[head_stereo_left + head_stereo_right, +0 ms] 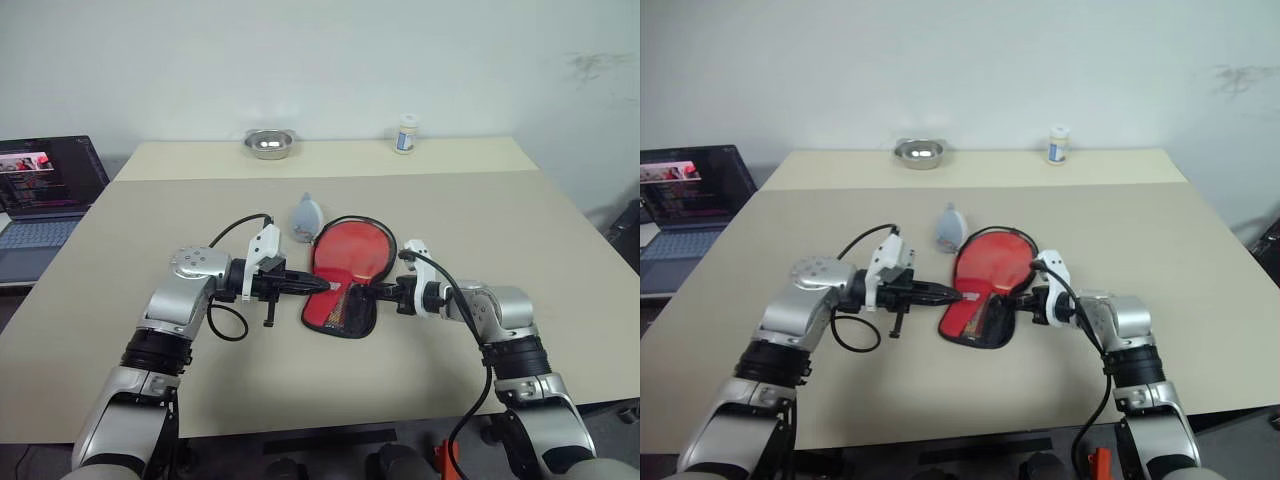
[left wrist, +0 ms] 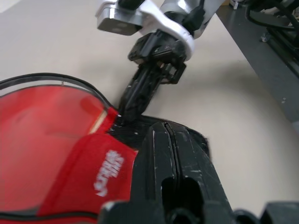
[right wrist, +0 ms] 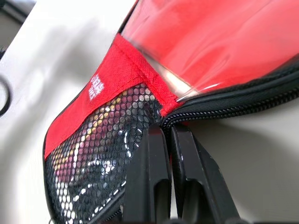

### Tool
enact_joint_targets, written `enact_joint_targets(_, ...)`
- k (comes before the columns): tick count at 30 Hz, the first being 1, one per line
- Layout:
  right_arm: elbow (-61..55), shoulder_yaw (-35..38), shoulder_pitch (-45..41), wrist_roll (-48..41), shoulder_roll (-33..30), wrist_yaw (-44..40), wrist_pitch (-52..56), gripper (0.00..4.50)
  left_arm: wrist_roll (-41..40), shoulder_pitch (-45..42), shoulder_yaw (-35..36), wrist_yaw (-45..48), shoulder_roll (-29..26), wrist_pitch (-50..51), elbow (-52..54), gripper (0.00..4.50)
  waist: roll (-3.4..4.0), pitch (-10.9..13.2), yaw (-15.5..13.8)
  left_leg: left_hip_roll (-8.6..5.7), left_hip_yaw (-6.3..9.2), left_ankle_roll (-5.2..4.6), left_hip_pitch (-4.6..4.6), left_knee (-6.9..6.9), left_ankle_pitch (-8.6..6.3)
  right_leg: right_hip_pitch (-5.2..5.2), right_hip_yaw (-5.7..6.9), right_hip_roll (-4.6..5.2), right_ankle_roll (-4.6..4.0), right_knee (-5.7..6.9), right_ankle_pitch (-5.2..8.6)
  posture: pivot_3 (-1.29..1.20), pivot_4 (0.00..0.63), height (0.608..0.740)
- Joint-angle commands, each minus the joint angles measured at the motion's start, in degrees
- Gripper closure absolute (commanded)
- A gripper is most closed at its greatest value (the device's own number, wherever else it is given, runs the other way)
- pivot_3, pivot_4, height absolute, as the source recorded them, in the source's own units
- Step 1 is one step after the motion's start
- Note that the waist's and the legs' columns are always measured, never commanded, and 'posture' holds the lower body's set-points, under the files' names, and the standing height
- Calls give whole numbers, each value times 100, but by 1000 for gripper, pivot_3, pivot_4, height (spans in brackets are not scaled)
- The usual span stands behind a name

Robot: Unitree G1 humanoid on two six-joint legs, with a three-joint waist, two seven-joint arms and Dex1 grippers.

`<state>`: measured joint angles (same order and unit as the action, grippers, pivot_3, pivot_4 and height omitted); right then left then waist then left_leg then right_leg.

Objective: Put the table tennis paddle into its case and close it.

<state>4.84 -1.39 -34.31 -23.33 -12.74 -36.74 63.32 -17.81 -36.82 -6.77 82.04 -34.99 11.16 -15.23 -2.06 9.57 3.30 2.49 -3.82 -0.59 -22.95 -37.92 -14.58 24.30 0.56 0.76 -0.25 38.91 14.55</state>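
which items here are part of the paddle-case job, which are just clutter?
Job:
- case, red side up, on the table
- left hand, shut at the case's narrow end
- right hand, shut at the case's zipper rim

Clutter:
- metal bowl
- small white bottle
- grey pouch
- laptop

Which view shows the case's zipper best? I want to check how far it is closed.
The right wrist view: the zipper runs close along the case rim, teeth visible, ending at the shut right gripper. The left wrist view shows only a thin black rim. In the head views the case is too small for teeth.
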Motion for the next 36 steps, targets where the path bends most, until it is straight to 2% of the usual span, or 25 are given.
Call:
enact_joint_targets(1,-1112,-252,476,-386,32,50,484,4494,-213,265,108,206,-220,93,468,4500,1,1,-18,0,0,2,0,0,-2,0,0,0,-1,0,2,0,150,740)
enact_joint_targets(7,-2288,-313,1263,-684,-285,197,1018,4494,-298,924,50,452,-525,96,934,4500,0,1,-64,-3,1,10,1,-4,-6,-4,4,6,-1,-1,6,0,150,740)
enact_joint_targets(15,-2954,-63,1704,-1020,-877,213,1414,4494,-233,1036,-87,842,-800,-145,952,4500,-2,2,-152,-8,4,11,0,-3,-7,-6,7,6,19,-6,24,0,150,740)
enact_joint_targets(25,-3131,242,1874,-1371,-1465,230,1561,4494,-304,1137,-144,734,-803,-124,1126,4500,-4,3,-162,-14,10,11,-1,-3,-8,-11,10,10,21,-13,26,0,150,740)
enact_joint_targets(36,-3112,358,1986,-1560,-1602,411,1546,4494,-234,1058,-175,621,-755,-248,985,4500,-5,3,-163,-16,12,11,-2,-3,-8,-13,12,11,21,-16,26,0,150,740)
